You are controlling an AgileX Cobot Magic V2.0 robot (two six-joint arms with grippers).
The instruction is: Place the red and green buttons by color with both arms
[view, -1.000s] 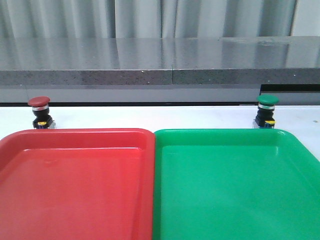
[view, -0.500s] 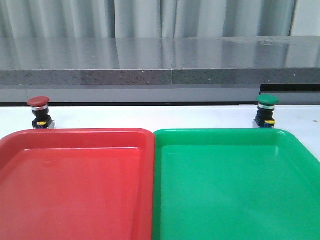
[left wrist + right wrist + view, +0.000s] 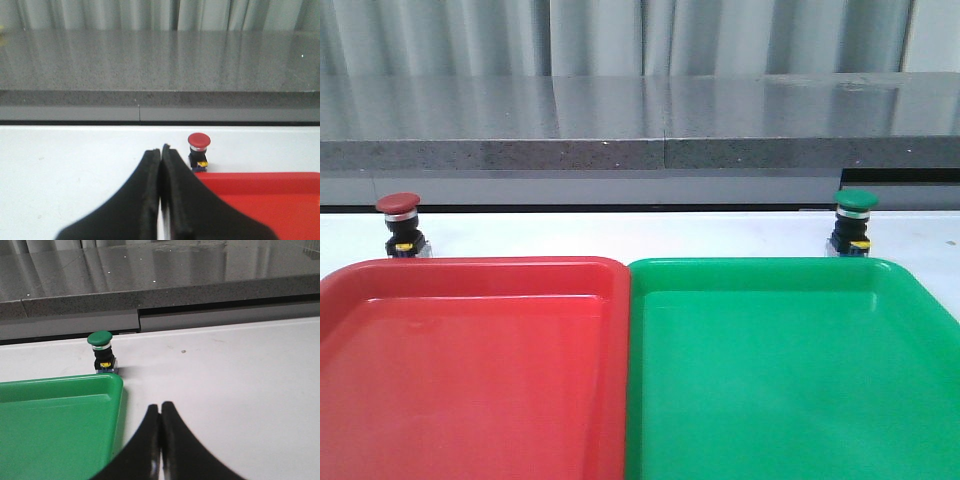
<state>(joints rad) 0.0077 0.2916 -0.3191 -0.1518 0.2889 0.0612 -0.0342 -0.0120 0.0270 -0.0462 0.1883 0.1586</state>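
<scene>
The red button (image 3: 398, 222) stands upright on the white table just behind the red tray's far left corner; it also shows in the left wrist view (image 3: 198, 149). The green button (image 3: 853, 218) stands upright behind the green tray's far right corner, and shows in the right wrist view (image 3: 102, 350). My left gripper (image 3: 161, 150) is shut and empty, short of the red button and off to its side. My right gripper (image 3: 160, 407) is shut and empty, over bare table beside the green tray, well short of the green button. Neither gripper shows in the front view.
A red tray (image 3: 470, 272) and a green tray (image 3: 770, 270) lie side by side and touching across the front of the table. A grey stone counter (image 3: 640, 120) runs along the back, behind the buttons, with curtains beyond.
</scene>
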